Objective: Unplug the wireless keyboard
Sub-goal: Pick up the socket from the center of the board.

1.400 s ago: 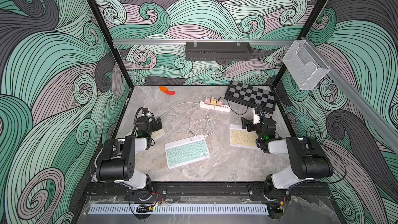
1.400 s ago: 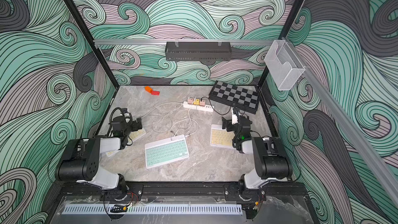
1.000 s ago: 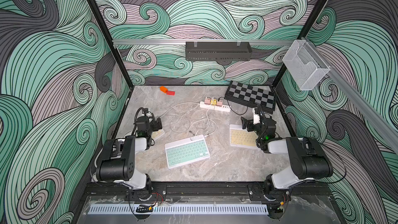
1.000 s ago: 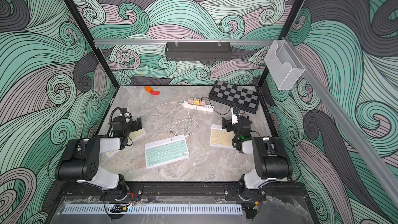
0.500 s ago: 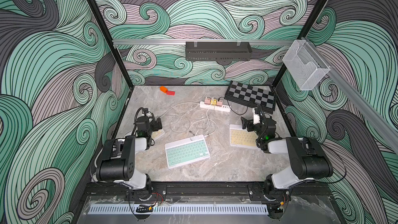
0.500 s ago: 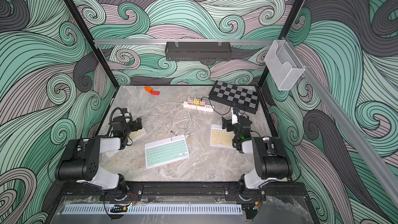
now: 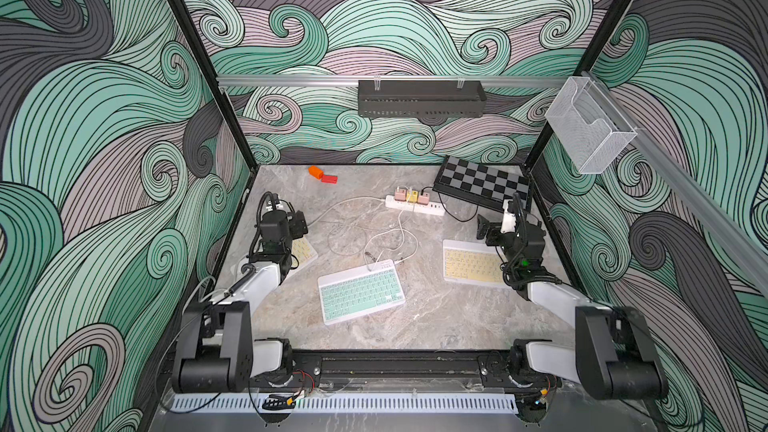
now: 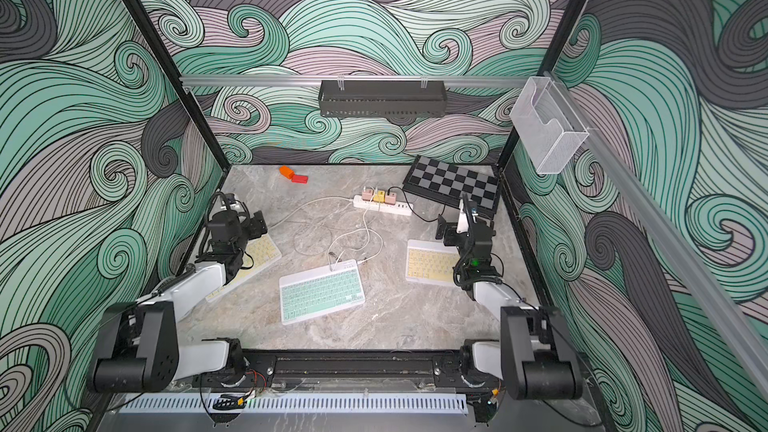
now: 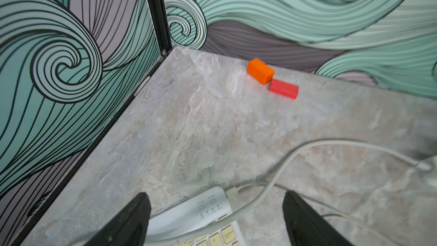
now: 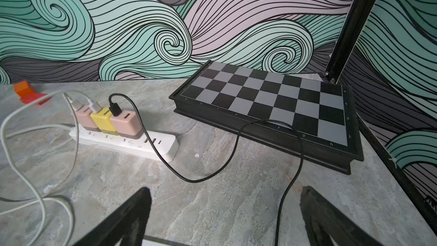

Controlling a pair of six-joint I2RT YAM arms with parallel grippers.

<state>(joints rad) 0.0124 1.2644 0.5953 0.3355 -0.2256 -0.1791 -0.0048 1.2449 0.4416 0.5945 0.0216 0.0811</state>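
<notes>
Three keyboards lie on the worktop (image 7: 415, 320), all on the near side of the strip (image 7: 415, 206). Which one the task means I cannot tell.

The green keyboard (image 7: 360, 292) sits straight out from the strip's left end, its long axis a little skewed to the strip's. White leads reach its far edge, and neither hand is over it.

The left hand (image 9: 214, 194), fingers wide apart and empty, hovers over the strip-side corner of the left yellow keyboard (image 8: 259, 252). A white plug (image 9: 233, 190) enters that corner just ahead of the fingertips, so this arm looks nearest to a pull.

The right hand (image 10: 225, 188), also apart and empty, hangs over the right yellow keyboard (image 7: 469, 266). A black lead (image 10: 194, 181) runs from the strip back beneath it.

That lead's socket is cut off in the wrist view. Whether the green keyboard's leads are seated is too small to tell.
</notes>
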